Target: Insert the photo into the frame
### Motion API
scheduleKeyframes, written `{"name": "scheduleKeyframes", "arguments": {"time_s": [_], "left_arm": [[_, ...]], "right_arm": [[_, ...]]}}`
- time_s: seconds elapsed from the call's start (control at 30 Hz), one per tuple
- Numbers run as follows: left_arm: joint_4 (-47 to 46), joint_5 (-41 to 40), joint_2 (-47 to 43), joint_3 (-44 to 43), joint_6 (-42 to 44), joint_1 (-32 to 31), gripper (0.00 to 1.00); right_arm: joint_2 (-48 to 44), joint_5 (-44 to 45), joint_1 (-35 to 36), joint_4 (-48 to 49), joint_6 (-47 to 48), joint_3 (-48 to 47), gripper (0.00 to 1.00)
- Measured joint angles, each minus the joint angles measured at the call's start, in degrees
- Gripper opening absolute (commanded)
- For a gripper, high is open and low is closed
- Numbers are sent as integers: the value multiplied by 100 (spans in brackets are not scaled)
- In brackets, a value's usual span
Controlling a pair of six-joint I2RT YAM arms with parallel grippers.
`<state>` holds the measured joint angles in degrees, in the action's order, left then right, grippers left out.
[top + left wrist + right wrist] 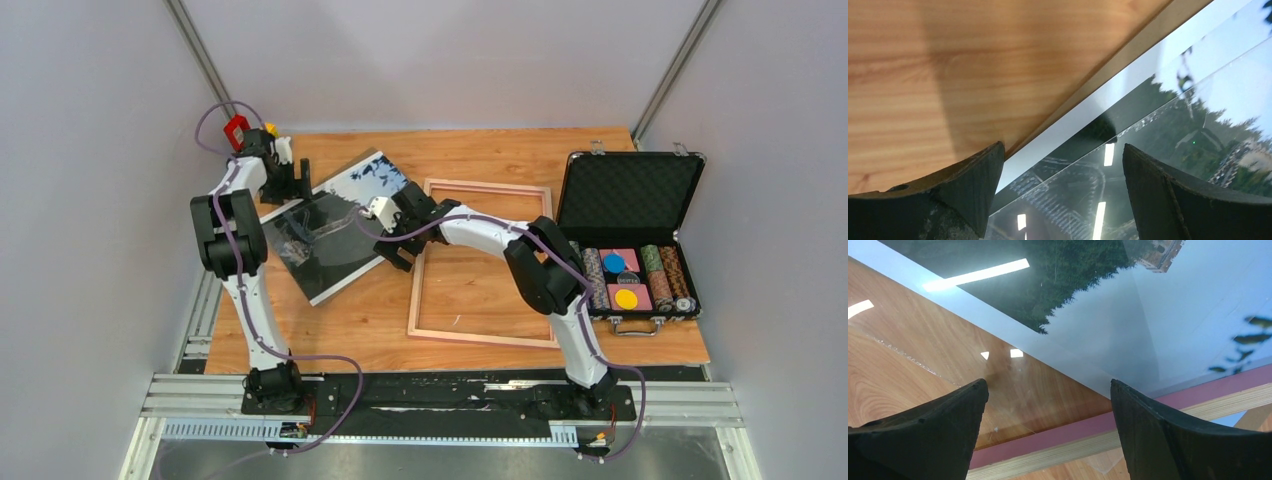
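From above, there is one tabletop (350, 325) with two arms, one photo (330, 250), one frame (480, 337) and one black case (630, 190). The photo lies slantwise at the left. The frame lies flat just to its right, and the case stands open at the right edge. The left pincer (288, 188) hangs at the photo's far left edge. The right pincer (398, 242) is between photo and frame.

The left wrist view adds that this pincer's jaws are wide apart and hold nothing. They straddle the photo's white border, and a clear sheet (1168, 150) overlaps the print.

The right wrist view shows the right pincer's jaws also spread and empty. Below them, the photo's corner overlaps the frame's pink rim.
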<state>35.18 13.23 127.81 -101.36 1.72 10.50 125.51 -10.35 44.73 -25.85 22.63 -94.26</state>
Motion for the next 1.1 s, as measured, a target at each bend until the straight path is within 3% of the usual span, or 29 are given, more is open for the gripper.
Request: {"name": "scheduleKeyframes", "arguments": {"time_s": [0.5,1.1], "left_arm": [[-278,129,-1327,2011,496,579,93],[299,282,-2002,2632,595,1502,99]], "right_arm": [[343,-33,-28,-232,85,-540,96],[1353,-240,-31,-411,496,-2205,97]]}}
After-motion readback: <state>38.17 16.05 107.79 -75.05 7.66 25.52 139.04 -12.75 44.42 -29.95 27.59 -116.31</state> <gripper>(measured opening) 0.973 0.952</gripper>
